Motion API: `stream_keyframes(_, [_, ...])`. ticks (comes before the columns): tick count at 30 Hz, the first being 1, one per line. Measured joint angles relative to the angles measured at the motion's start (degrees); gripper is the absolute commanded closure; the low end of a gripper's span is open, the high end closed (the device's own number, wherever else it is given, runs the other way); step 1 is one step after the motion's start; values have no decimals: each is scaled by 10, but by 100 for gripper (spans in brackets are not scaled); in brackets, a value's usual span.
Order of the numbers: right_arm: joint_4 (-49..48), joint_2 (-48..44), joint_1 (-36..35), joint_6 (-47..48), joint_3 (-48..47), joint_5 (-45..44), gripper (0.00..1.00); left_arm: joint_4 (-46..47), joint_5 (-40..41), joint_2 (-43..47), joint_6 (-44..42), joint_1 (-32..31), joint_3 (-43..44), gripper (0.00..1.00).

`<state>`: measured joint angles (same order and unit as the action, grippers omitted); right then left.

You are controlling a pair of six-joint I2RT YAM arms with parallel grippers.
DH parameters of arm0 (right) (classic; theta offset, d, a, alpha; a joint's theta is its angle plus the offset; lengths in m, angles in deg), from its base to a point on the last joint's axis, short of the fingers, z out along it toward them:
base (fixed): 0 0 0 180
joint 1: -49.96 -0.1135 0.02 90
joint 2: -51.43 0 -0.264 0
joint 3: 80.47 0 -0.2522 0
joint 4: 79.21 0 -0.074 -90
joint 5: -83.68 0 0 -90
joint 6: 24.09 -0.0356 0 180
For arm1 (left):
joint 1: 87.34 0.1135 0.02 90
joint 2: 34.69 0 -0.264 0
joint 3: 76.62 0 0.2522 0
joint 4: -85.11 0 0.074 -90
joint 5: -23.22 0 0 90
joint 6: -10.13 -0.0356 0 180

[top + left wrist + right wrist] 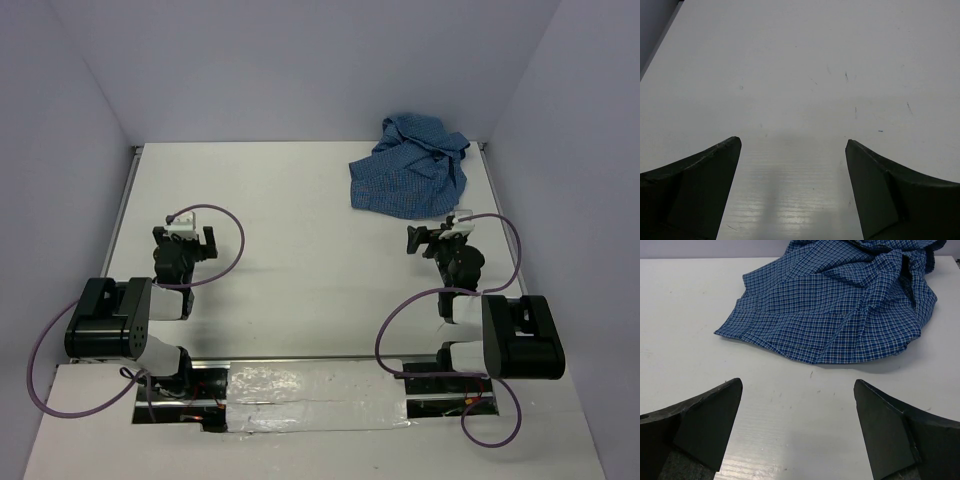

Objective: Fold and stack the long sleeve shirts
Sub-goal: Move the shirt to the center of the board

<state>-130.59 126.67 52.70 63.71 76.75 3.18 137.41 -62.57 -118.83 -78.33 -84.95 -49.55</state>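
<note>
White table [300, 200] is filling most of the view. Blue checked shirt [410, 170] is lying crumpled in a heap at the far right, not spread out. Judging from that, the task is barely starting: flattening, folding and stacking are all left. Left arm [120, 315] and right arm [510, 335] are sitting tucked low by their bases, pointing far. Right gripper [798, 382] is hovering just near of the shirt's hem, jaws wide apart, gripping nothing. Left gripper [792, 141] is hanging over bare table, well apart from the shirt, likewise gaping and empty.
</note>
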Motion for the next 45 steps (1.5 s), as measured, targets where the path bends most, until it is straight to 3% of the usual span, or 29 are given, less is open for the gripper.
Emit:
stream_keyframes(5, [15, -8, 0, 0, -3, 0, 0, 0, 0, 0, 0, 0, 0, 1])
stream_keyframes(8, [161, -49, 3, -10, -73, -1, 6, 0, 0, 0, 0, 0, 0, 1])
stream_keyframes(9, [207, -55, 10, -16, -115, 8, 38, 0, 0, 0, 0, 0, 0, 1])
stream_keyframes(11, [275, -56, 33, -29, -212, 45, 89, 0, 0, 0, 0, 0, 0, 1])
stream_keyframes(12, [305, -55, 41, -36, -257, 60, 100, 0, 0, 0, 0, 0, 0, 1])
stream_keyframes(14, [367, -35, 52, -60, -358, 79, 98, 0, 0, 0, 0, 0, 0, 1])
stream_keyframes(15, [399, -16, 53, -74, -410, 82, 71, 0, 0, 0, 0, 0, 0, 1])
stream_keyframes(18, [494, 66, 53, -121, -552, 76, 31, 0, 0, 0, 0, 0, 0, 1])
stream_keyframes(21, [594, 170, 53, -154, -673, 55, 21, 0, 0, 0, 0, 0, 0, 1])
stream_keyframes(26, [760, 354, 54, -189, -853, -10, 20, 0, 0, 0, 0, 0, 0, 1])
stream_keyframes(31, [892, 494, 54, -203, -971, -42, 29, 0, 0, 0, 0, 0, 0, 1])
stream_keyframes(33, [919, 526, 52, -205, -987, -43, 40, 0, 0, 0, 0, 0, 0, 1])
stream_keyframes(34, [932, 534, 52, -205, -987, -45, 61, 0, 0, 0, 0, 0, 0, 1])
stream_keyframes(37, [957, 540, 50, -205, -982, -46, 100, -46, -25, 15, -15, 0, 12, 1])
stream_keyframes(41, [943, 501, 29, -165, -930, -42, 100, -236, -141, 49, -62, -3, 138, 1])
stream_keyframes(45, [928, 394, -78, -79, -808, -42, 100, -391, -205, 50, -78, -10, 297, 1])
